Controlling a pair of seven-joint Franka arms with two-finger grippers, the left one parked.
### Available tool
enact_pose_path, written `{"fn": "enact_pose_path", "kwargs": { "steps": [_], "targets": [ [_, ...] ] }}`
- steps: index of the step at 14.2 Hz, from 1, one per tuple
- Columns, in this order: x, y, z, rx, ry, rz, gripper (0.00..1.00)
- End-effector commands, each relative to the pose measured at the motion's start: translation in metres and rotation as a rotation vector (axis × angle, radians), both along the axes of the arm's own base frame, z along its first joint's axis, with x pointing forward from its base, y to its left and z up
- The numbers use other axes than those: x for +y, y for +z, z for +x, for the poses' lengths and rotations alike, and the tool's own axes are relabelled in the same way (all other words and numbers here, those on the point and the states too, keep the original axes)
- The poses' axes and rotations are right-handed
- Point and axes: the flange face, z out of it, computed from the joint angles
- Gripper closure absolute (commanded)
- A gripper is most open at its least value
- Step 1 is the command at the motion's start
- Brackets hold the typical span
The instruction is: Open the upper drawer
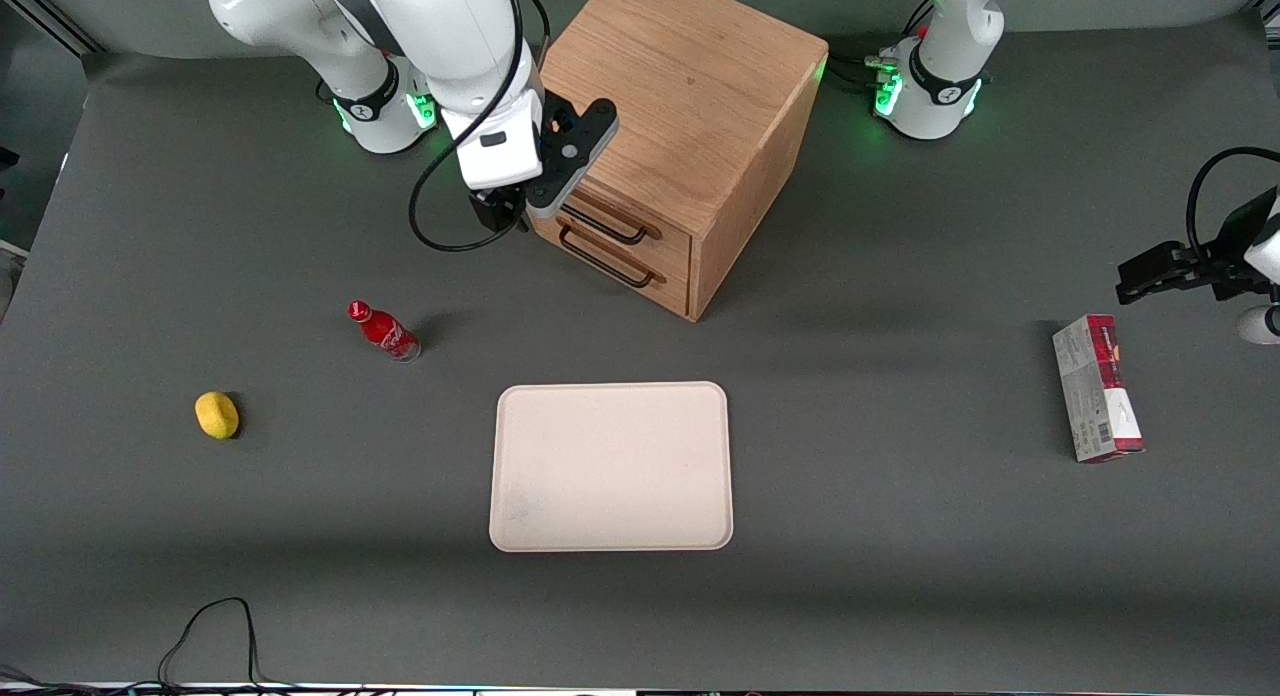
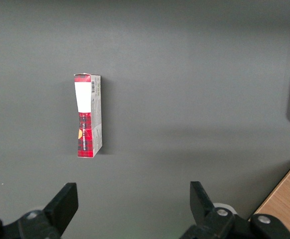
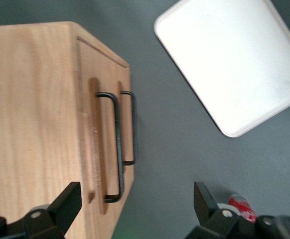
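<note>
Gripper [image 1: 503, 212] hangs with its fingers spread apart, just beside the cabinet [image 1: 690, 96] at the end of the upper drawer [image 1: 620, 219]. That drawer is shut, its dark handle [image 3: 116, 144] ungrasped.

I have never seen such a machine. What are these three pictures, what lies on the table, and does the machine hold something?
These are two robot arms at a dark table. One picture looks from the front; the two others come from cameras on the arms' wrists. The working arm's gripper hangs open and holds nothing, close in front of the wooden cabinet, near the upper drawer. That drawer and the lower drawer each have a dark bar handle, and both look closed. On the table lie a beige tray, a red bottle, a yellow lemon-like object, and a red and white carton toward the parked arm's end.
</note>
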Motion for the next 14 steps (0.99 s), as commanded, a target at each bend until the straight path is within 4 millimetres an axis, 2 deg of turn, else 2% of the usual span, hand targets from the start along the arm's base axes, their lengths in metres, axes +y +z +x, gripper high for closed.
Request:
{"fn": "enact_pose_path", "kwargs": {
  "steps": [1,4,7,14],
  "targets": [
    [0.0,-0.002,0.0,0.034,0.043,0.044,0.0],
    [0.001,-0.005,0.0,0.04,0.041,0.047,0.0],
    [-0.002,-0.039,0.0,0.043,0.028,0.037,0.0],
    [-0.004,-0.098,-0.005,0.016,0.022,0.022,0.0]
  ]
}}
